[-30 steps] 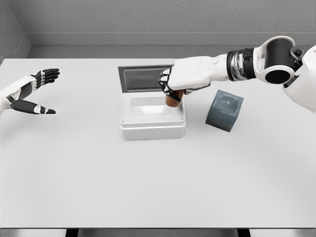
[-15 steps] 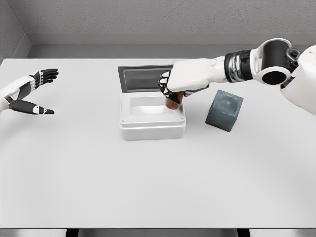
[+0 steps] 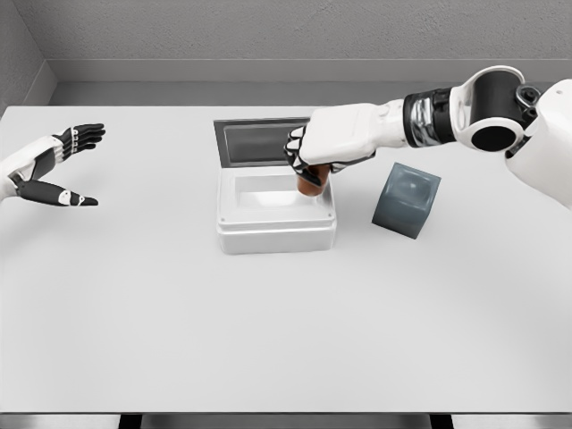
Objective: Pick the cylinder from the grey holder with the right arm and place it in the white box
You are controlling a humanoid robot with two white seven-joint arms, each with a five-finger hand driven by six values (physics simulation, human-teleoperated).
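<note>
My right hand (image 3: 308, 161) reaches in from the right and is shut on a brown cylinder (image 3: 310, 185), whose lower end shows below the fingers. It hangs over the right inner part of the white box (image 3: 276, 236), just inside the right wall. The box lid (image 3: 259, 141) stands open at the back. To the right of the box, the grey holder (image 3: 407, 200) sits tilted on the table with nothing in it. At the far left edge my left hand (image 3: 55, 170) hovers open.
The white table (image 3: 286, 322) stretches wide in front of the box. A grey wall runs along the back edge.
The right hand with the cylinder has barely moved over the box. The left hand has barely moved.
</note>
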